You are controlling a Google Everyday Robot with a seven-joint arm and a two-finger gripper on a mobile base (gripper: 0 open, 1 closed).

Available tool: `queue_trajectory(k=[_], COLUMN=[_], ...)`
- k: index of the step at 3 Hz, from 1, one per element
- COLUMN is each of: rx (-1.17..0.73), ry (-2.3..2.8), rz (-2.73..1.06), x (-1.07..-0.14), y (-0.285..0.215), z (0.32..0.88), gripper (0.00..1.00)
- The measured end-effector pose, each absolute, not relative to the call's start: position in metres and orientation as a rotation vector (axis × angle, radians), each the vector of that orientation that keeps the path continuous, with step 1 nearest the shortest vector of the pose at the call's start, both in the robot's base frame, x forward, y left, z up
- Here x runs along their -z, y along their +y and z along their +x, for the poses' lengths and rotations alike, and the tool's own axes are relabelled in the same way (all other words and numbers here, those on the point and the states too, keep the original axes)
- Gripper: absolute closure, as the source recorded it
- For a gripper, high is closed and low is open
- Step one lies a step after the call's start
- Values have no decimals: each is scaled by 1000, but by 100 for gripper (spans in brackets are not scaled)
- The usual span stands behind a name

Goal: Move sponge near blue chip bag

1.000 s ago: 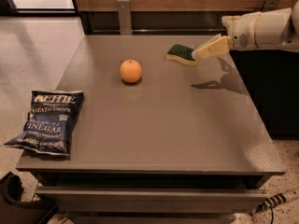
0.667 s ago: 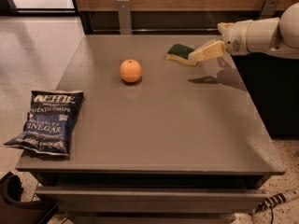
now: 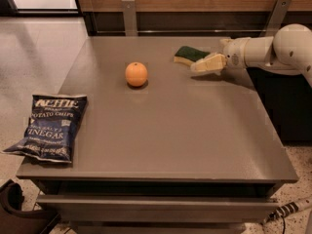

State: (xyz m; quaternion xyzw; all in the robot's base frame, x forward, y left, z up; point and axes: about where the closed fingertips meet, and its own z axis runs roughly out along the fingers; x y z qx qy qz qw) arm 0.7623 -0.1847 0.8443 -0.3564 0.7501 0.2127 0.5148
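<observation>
Camera view: pincer (image 3: 207,63) beside sponge (image 3: 187,53), grip open; orange (image 3: 136,74) lies between sponge and blue chip bag (image 3: 48,126).

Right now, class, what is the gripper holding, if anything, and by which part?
Nothing: the gripper sits at the sponge's end nearest the arm, but no grip shows.

We see the sponge (image 3: 189,54), dark green over a pale yellow base, lying flat near the far edge of the counter (image 3: 170,130), with the tool (image 3: 207,63) just beside it. The blue chip bag (image 3: 48,127), crinkled navy with white lettering, lies flat at the counter's near corner, well apart from the sponge.
</observation>
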Motion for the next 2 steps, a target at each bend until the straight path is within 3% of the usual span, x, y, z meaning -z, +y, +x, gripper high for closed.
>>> queue_trajectory(k=[1,2], rx=[-542,-570], ry=[1797,1788], rz=[-834,-839], x=[-831,-820], y=[-179,-169], z=[768,770], gripper=[0,13])
